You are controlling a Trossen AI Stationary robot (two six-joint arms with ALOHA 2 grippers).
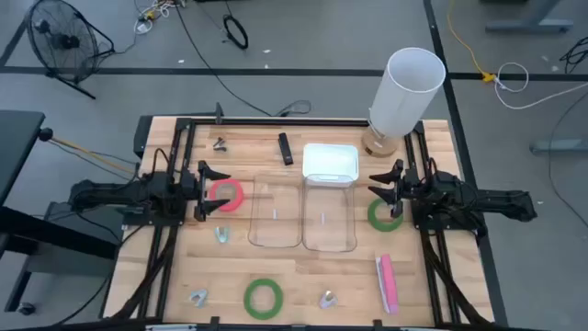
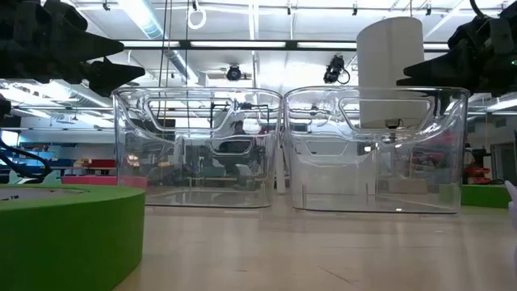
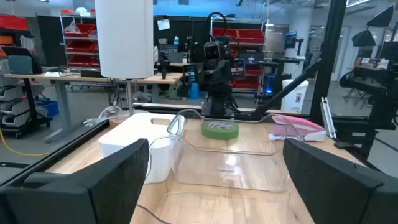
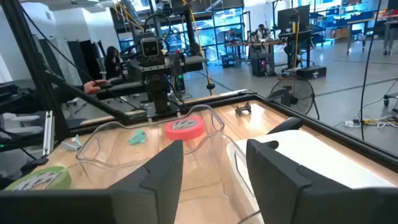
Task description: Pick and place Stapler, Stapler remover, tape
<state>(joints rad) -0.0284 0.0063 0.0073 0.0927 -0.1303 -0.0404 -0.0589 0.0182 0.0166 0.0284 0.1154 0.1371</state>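
Tape rolls: three in all, one red-pink and two green.
Red-pink tape (image 1: 226, 194): flat on the wooden table (image 1: 303, 290), left of the bins, under the tips of the left gripper (image 1: 209, 188); they do not touch.
Green tape, right side (image 1: 383, 215): flat on the table just right of the bins, under the tips of the right gripper (image 1: 391, 194).
Green tape, front (image 1: 263, 297): flat near the front edge, well apart from both grippers.
Clear bins: two, side by side at the table's middle, the left bin (image 1: 276, 212) and the right bin (image 1: 329, 216); both look empty in the low view.
White lidded box (image 1: 330, 163): one, touching the far end of the right bin.
Pink stapler (image 1: 387, 281): one, lying at the front right.
Black stapler (image 1: 286, 148): one dark bar at the back, beyond the bins.
Small metal pieces, likely staple removers: four, at back left (image 1: 220, 143), left of the bins (image 1: 221, 233), front left (image 1: 198, 297) and front middle (image 1: 327, 298).
White cylinder (image 1: 405, 93): one, upright on a wooden base at the back right corner.
Left gripper state: fingers spread wide, nothing between them, pointing toward the bins.
Right gripper state: fingers partly apart, a narrower gap, holding nothing.
Writing: the tape rolls carry faint print on their faces, too small to read; no brand legible anywhere.
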